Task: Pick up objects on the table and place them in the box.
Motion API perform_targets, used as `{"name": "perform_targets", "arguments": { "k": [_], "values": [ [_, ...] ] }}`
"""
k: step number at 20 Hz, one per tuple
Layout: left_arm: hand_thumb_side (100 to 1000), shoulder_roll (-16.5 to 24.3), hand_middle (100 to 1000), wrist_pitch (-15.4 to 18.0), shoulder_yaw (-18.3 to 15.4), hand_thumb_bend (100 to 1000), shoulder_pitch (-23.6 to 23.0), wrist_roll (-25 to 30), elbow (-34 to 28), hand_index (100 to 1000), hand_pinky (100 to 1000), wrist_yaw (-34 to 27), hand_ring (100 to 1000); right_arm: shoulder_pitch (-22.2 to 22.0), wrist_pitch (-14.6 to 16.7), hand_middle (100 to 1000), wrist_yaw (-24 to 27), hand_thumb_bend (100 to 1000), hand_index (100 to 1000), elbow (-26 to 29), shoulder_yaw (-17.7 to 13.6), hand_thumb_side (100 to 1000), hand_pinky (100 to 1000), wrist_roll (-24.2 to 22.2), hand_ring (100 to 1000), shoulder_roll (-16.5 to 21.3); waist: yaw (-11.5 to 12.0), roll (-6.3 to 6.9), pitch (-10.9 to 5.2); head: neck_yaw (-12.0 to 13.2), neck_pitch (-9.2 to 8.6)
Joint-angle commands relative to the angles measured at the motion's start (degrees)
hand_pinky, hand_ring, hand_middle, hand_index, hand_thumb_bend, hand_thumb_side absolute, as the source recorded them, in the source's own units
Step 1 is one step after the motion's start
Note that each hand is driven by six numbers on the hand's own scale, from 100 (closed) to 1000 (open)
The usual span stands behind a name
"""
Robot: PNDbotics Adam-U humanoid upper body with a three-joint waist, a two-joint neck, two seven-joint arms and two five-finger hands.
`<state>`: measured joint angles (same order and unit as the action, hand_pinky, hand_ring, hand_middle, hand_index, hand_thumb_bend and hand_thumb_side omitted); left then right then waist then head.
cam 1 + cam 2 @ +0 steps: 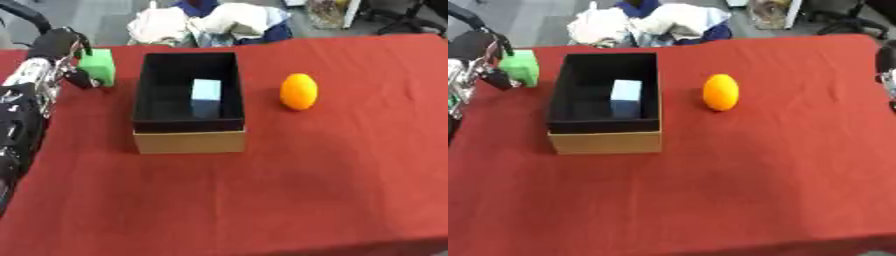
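An open cardboard box (189, 142) with a black inside stands on the red tablecloth (306, 190), left of centre. A light blue block (206, 95) stands inside it. An orange (298, 91) lies on the cloth to the right of the box. A green block (99, 65) sits just left of the box's far corner. My left hand (58, 46) is against its left side, with the fingers curled over its top and the thumb (85, 81) below it. Only a dark sliver of my right hand (886, 62) shows at the right edge of the right eye view.
A heap of white and blue cloth (219, 22) lies beyond the table's far edge. My left forearm (22, 115) runs down the left side. The cloth's front edge crosses the bottom right corner.
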<state>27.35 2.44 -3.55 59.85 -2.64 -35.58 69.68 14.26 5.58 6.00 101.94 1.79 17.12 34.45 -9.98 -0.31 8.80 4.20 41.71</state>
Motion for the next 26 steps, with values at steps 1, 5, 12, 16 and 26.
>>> {"name": "perform_targets", "arguments": {
  "k": [1,5,12,16,26],
  "values": [
    [117,0.4,423,2.2,1.4,596,2.1,0.3,-6.4,464,486,-3.9,445,0.4,0.3,736,0.3,357,858,0.2,-0.6,599,615,-0.2,749,1.0,0.1,-0.15,-1.22,-0.1,-0.07],
    [123,-1.1,429,6.0,4.8,606,2.8,2.8,-14.1,470,496,-9.9,452,0.5,0.3,736,0.4,356,858,0.0,-0.6,598,616,-0.3,749,1.0,0.1,-0.23,-1.55,-0.1,0.03],
    [141,-4.9,440,11.6,11.7,647,3.5,9.2,-20.0,495,519,-13.2,460,0.9,0.3,736,0.5,355,859,-0.1,-0.4,597,617,-0.8,749,1.0,-0.3,-0.45,-1.8,0.1,-0.1],
    [163,-6.8,466,14.1,14.0,657,3.3,11.2,-17.9,528,543,-11.4,478,1.0,0.3,735,0.5,353,859,-0.1,-0.5,598,617,-0.9,749,1.0,-0.7,-0.49,-1.7,0.2,-0.21],
    [422,-5.4,687,17.1,15.1,857,-0.4,16.3,-22.1,770,669,-18.2,643,1.6,-0.6,745,-0.2,377,871,-1.8,-0.2,592,622,-2.3,756,4.0,0.6,-0.61,-1.63,-0.4,0.14]
  ]
}}
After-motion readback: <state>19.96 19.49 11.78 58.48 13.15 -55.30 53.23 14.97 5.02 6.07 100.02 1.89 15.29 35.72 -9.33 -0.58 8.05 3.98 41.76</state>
